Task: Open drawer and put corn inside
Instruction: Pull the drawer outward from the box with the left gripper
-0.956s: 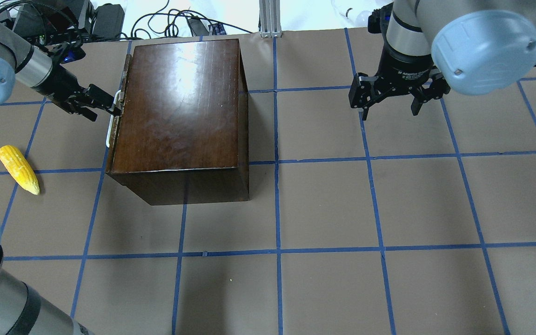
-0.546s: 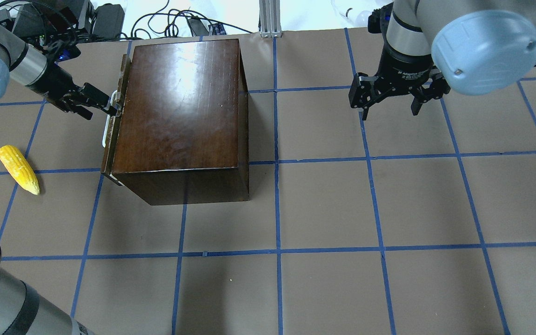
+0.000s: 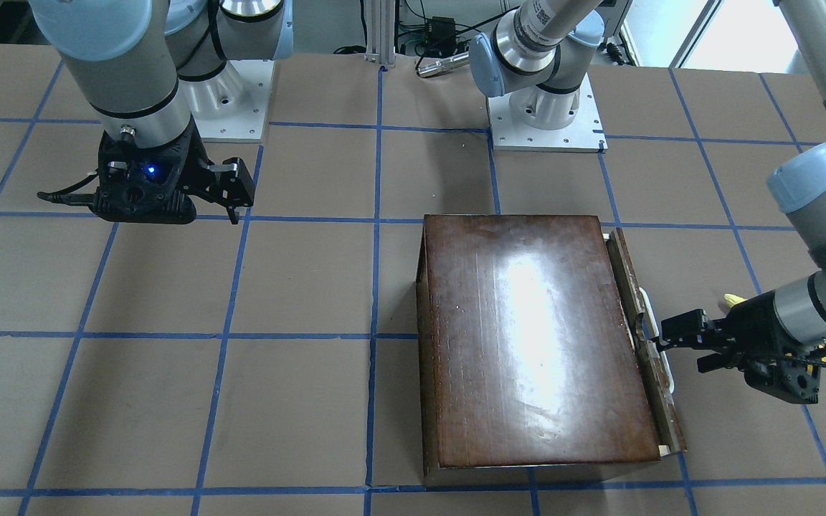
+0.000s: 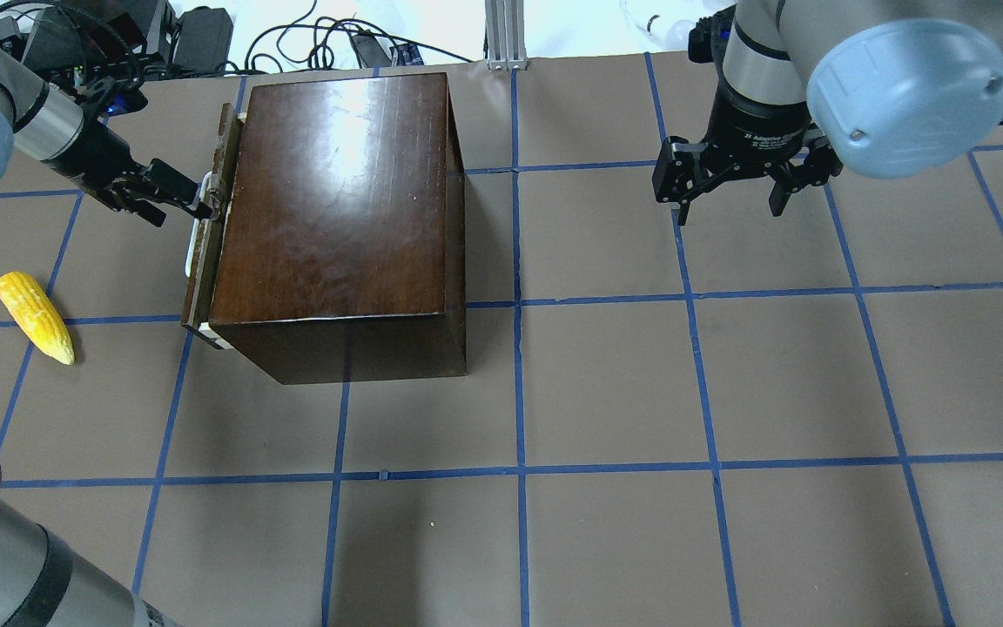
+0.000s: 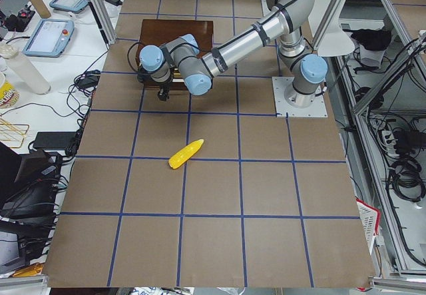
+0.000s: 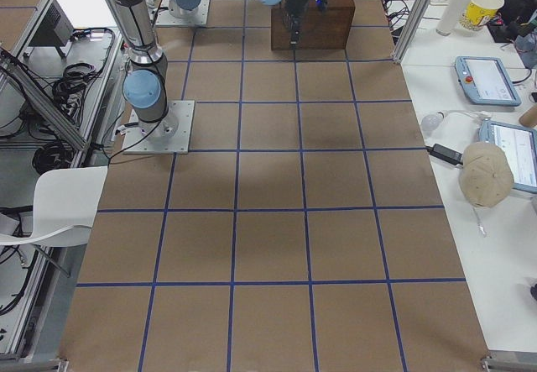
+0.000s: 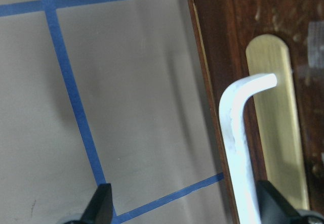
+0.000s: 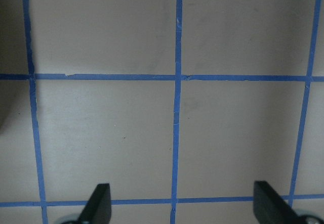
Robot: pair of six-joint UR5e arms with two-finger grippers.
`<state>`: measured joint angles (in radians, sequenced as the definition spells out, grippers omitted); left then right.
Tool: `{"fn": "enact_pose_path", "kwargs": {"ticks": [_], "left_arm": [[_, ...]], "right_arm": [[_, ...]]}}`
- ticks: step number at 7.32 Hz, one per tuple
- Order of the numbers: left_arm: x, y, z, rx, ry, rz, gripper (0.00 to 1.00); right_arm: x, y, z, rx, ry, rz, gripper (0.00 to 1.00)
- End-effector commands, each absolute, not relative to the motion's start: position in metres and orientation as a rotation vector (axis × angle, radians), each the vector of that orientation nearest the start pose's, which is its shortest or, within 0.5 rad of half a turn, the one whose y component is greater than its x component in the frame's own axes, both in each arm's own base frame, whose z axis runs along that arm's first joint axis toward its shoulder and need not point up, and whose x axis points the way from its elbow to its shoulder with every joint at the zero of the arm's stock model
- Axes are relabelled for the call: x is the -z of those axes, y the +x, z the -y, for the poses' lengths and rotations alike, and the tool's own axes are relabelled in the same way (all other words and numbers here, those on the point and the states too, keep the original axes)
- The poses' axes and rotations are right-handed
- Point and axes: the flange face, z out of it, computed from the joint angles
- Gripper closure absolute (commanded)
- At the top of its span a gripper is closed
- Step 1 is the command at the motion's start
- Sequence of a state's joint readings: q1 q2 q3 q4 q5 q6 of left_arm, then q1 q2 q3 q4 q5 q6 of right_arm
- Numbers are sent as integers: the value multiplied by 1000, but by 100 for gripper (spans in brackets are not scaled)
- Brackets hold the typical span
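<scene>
The glossy dark-brown box (image 4: 336, 200) stands left of the table's middle. Its drawer (image 4: 204, 252) is pulled out a small gap on the box's left side, showing a sliver of pale wood at the near corner. My left gripper (image 4: 202, 198) is open, with one finger (image 7: 271, 206) hooked at the drawer's white handle (image 7: 238, 133). The yellow corn (image 4: 35, 317) lies on the table, left of the drawer and nearer to me; it also shows in the exterior left view (image 5: 186, 154). My right gripper (image 4: 732, 205) is open and empty, hovering over the table far right of the box.
Blue tape lines grid the brown table (image 4: 606, 383). Cables and electronics (image 4: 205, 39) sit beyond the far edge. An aluminium post (image 4: 506, 35) stands at the far middle edge. The arm bases (image 3: 546, 118) are bolted at my side of the table.
My left gripper has moved left with the white handle, and the drawer front has come out of the box by a small gap. The right arm and the corn have not moved.
</scene>
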<state>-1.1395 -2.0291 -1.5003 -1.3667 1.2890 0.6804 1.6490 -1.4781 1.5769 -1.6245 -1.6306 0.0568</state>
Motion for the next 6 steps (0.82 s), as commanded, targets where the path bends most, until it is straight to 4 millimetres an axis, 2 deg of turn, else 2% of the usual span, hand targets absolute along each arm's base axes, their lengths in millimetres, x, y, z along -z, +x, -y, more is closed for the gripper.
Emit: {"fn": "enact_pose_path", "kwargs": {"ticks": [1,3,6], "left_arm": [[-284,119,641,-9,392,-3451,0],[-283,138,637,-3,359,-3457,0],[-283,147,635,4,365,-3455,0]], "right_arm": [[-444,168,513,-62,-36,-3203,0],[-443,168,513,-67,-37,-3203,0],[-444,168,513,-62,-36,-3203,0]]}}
